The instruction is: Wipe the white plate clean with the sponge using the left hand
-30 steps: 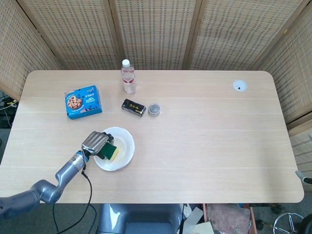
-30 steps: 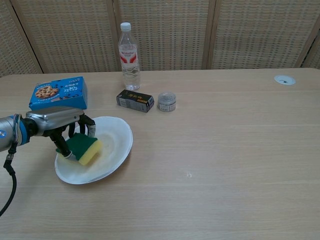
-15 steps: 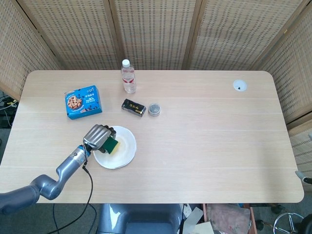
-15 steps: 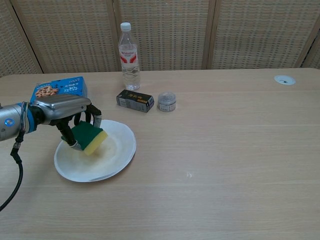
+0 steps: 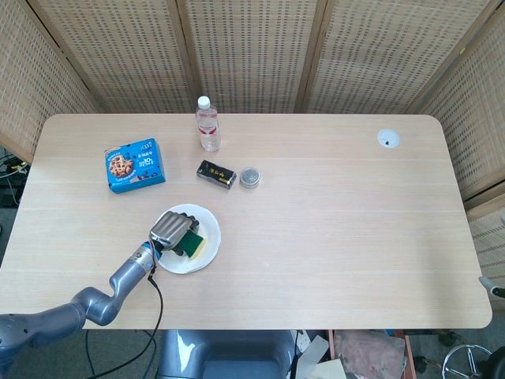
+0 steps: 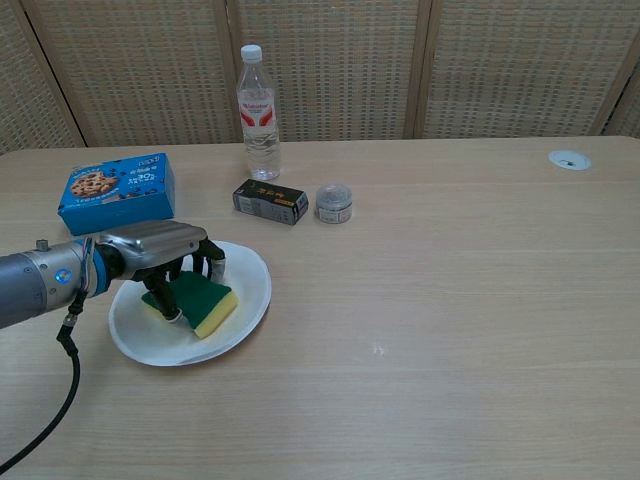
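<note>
While the sponge [image 6: 193,301] is pressed flat on the plate [image 6: 246,275], it is gripped from above by the left hand [image 6: 165,252], fingers curled over its green top. The sponge is judged soft, light and compressible; the plate is judged light and liable to slide.

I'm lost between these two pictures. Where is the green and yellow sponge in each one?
Head view: the sponge is low and left of centre, on the white plate, under the left hand.
Chest view: the sponge is at mid-left, on the same plate, held by the left hand.
Shared landmark: the blue cookie box lies on the table beyond the plate, further left.
</note>
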Motion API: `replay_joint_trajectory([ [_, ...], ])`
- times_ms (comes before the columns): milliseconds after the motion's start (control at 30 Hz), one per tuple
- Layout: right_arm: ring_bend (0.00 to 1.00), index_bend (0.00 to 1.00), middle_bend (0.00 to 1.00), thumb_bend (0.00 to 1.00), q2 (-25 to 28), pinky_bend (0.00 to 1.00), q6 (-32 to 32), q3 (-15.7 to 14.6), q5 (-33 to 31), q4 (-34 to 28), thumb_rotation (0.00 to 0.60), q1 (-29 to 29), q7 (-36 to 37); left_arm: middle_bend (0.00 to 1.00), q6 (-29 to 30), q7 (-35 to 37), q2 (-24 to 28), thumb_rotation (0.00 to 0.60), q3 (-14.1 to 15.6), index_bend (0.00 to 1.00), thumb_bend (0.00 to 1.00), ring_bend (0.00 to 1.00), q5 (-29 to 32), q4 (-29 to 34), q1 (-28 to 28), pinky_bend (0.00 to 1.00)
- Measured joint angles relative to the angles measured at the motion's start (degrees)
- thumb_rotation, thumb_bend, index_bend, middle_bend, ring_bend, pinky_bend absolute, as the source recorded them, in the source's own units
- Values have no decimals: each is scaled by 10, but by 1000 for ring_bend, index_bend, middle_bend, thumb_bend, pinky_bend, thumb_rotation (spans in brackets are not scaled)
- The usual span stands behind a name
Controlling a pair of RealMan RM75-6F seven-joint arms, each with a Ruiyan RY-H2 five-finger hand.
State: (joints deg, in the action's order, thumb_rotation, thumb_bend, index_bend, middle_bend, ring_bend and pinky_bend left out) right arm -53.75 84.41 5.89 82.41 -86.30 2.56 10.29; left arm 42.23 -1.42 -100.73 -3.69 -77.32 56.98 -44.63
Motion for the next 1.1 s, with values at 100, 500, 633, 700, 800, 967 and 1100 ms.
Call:
replay_joint_trajectory([
  [100, 0, 0, 0, 0, 0, 0, 1, 0, 0, 0, 600, 0, 1, 411, -2, 5, -6, 600, 2, 581, 144, 368, -1, -6, 2, 448],
  [500, 0, 0, 0, 0, 2, 0, 3, 0, 3, -1, 600, -1, 7, 411, 33, 13, 28, 600, -11, 607, 144, 368, -14, 27, 0, 449],
  [633, 0, 0, 0, 0, 3, 0, 4, 0, 4, -2, 600, -2, 6, 411, 47, 13, 59, 600, -26, 607, 144, 368, -14, 67, -3, 448],
  [700, 0, 0, 0, 0, 3, 0, 4, -1, 5, -3, 600, -1, 6, 411, 50, 8, 72, 600, -33, 607, 144, 368, -11, 83, -5, 448],
  [800, 0, 0, 0, 0, 3, 0, 4, -1, 5, -3, 600, -1, 6, 411, 45, -7, 77, 600, -36, 607, 144, 368, -3, 92, -10, 448],
  [967, 0, 0, 0, 0, 2, 0, 2, -1, 6, -3, 600, 0, 4, 411, 26, -24, 57, 600, -37, 614, 144, 368, 13, 83, -19, 448],
  [1100, 0, 0, 0, 0, 2, 0, 1, 0, 2, -3, 600, 0, 5, 411, 15, -35, 32, 600, -33, 656, 148, 368, 20, 66, -24, 448],
])
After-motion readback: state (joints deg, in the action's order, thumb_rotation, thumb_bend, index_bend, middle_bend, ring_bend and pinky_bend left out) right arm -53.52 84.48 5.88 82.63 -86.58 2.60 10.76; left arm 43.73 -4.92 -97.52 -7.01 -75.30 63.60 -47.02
